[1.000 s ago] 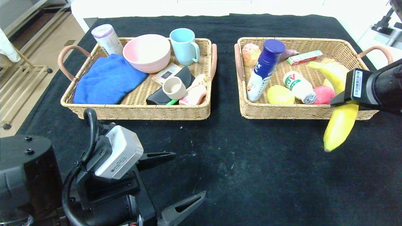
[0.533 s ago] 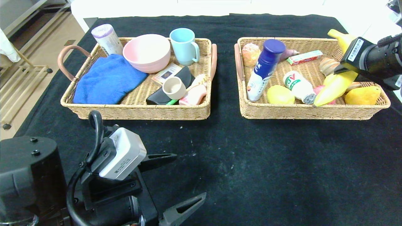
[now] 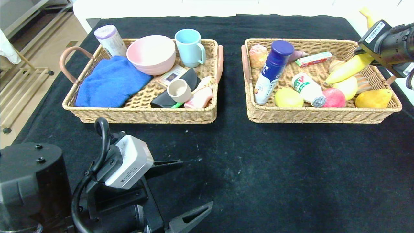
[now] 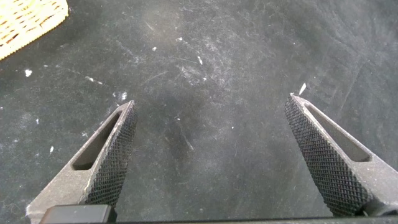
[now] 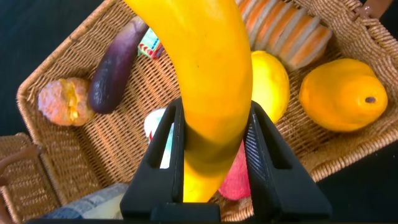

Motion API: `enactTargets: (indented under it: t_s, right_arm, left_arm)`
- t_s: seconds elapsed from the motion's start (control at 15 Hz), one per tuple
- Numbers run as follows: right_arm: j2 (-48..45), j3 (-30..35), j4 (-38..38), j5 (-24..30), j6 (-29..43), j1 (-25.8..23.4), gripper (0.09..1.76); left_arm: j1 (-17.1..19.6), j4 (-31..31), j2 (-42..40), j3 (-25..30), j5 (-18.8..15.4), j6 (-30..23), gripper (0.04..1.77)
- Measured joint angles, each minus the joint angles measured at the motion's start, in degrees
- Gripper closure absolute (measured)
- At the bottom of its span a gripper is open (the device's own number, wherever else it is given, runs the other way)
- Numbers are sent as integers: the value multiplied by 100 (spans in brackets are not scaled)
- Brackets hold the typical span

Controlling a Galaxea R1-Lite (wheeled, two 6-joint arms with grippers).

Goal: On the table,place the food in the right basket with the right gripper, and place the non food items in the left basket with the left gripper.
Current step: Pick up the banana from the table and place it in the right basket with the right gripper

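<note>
My right gripper [image 3: 363,60] is shut on a yellow banana [image 3: 351,66] and holds it in the air over the far right part of the right wicker basket [image 3: 310,115]. In the right wrist view the banana [image 5: 211,62] sits clamped between the black fingers [image 5: 163,146], with the gripper [image 5: 214,134] above fruit in the basket [image 5: 56,74]. My left gripper [image 3: 194,183] is open and empty at the near left, over the bare black tablecloth [image 4: 205,56]; in its wrist view the gripper [image 4: 211,109] holds nothing. The left basket [image 3: 142,115] holds non-food items.
The right basket holds a blue-capped bottle [image 3: 273,69], a lemon [image 3: 288,97], a small drink bottle [image 3: 309,89], a red peach [image 3: 334,97], a mango [image 3: 373,98] and a bun [image 3: 258,51]. The left basket holds a blue towel [image 3: 110,82], a pink bowl [image 3: 151,53] and a blue mug [image 3: 190,47].
My right gripper has carried the banana from in front of the right basket up and back over its far right part. The left arm has barely shifted.
</note>
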Motion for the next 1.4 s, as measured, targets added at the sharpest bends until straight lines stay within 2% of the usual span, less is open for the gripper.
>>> enactTargets:
  t_s: [0.13, 0.53, 0.87, 1.13, 1.4]
  right_arm:
    - [112, 6, -119, 228, 9, -41, 120]
    - [341, 13, -433, 258, -24, -50, 120]
    - [372, 39, -425, 262, -21, -50, 73]
    - [273, 183, -400, 282, -154, 5, 49]
    - [-174, 756, -412, 1045, -634, 49, 36]
  left_arm:
    - [-2, -7, 0, 2, 1, 2, 9]
    - [-2, -5, -2, 13, 6, 44, 9]
    - [-2, -7, 0, 21, 9, 44, 9]
    - [-2, -5, 5, 22, 9, 44, 9]
    - [22, -13, -13, 13, 26, 37, 9]
